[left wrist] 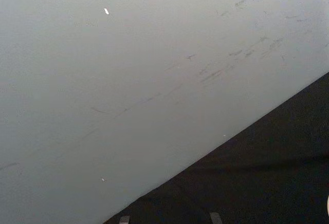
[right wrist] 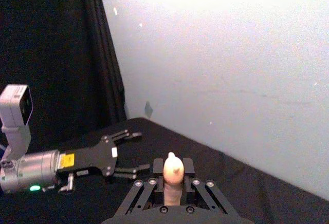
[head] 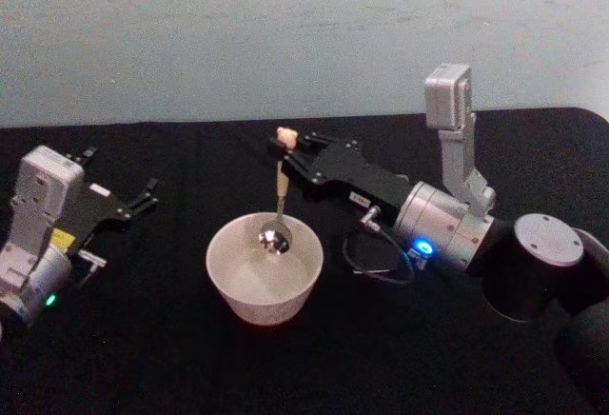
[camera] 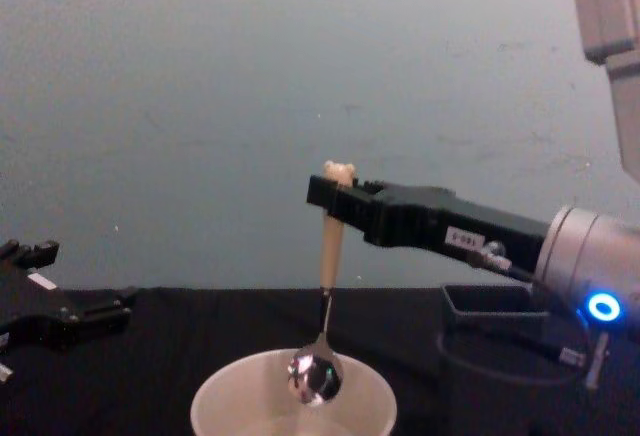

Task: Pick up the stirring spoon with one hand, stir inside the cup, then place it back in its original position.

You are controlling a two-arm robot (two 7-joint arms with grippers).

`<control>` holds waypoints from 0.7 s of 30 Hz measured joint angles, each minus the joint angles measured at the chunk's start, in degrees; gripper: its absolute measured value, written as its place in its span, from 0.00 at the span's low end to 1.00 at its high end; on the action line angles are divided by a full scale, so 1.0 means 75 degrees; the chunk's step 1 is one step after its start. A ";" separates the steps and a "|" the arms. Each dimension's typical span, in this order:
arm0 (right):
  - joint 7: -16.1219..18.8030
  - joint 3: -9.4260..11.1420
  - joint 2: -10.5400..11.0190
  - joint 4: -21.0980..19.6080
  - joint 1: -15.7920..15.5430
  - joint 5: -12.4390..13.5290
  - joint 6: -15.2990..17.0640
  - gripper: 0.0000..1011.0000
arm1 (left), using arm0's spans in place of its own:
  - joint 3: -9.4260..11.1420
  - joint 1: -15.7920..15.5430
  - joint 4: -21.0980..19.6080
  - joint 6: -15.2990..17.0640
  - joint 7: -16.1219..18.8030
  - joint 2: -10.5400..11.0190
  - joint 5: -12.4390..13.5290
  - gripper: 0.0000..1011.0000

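Pickup looks done: the right gripper clamps the peach-handled metal stirring spoon upright, bowl dipping into the wide cream-pink cup (stirring and return seemingly remain), while the left gripper idles splayed left of the cup.

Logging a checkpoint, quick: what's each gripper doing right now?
Left gripper: open, holding nothing.
Right gripper: closed on the spoon, above the cup.

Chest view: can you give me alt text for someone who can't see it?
The right tool, reaching in from the right, is shut on the stirring spoon near its top, holding it upright with its metal bowl in the mouth of the cream cup. The left tool sits open at the left edge.
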 joint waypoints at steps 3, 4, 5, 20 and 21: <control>-0.0055 0.0093 0.0034 -0.0129 -0.0030 0.0044 -0.0016 0.21 | 0.0000 0.0000 0.0000 0.0000 0.0000 0.0000 0.0000 0.99; -0.0064 0.0117 0.0042 -0.0159 -0.0035 0.0058 -0.0021 0.21 | 0.0000 0.0000 0.0000 0.0000 0.0000 0.0000 0.0000 0.99; -0.0082 0.0162 0.0060 -0.0212 -0.0051 0.0089 -0.0032 0.21 | 0.0000 0.0000 0.0000 0.0000 0.0000 0.0000 0.0000 0.99; -0.0367 0.0643 0.0258 -0.0689 -0.0297 0.0345 -0.0200 0.21 | 0.0000 0.0000 0.0000 0.0000 0.0000 0.0000 0.0000 0.99; -0.0375 0.0669 0.0264 -0.0695 -0.0309 0.0356 -0.0219 0.21 | 0.0000 0.0000 0.0000 0.0000 0.0000 0.0000 0.0000 0.99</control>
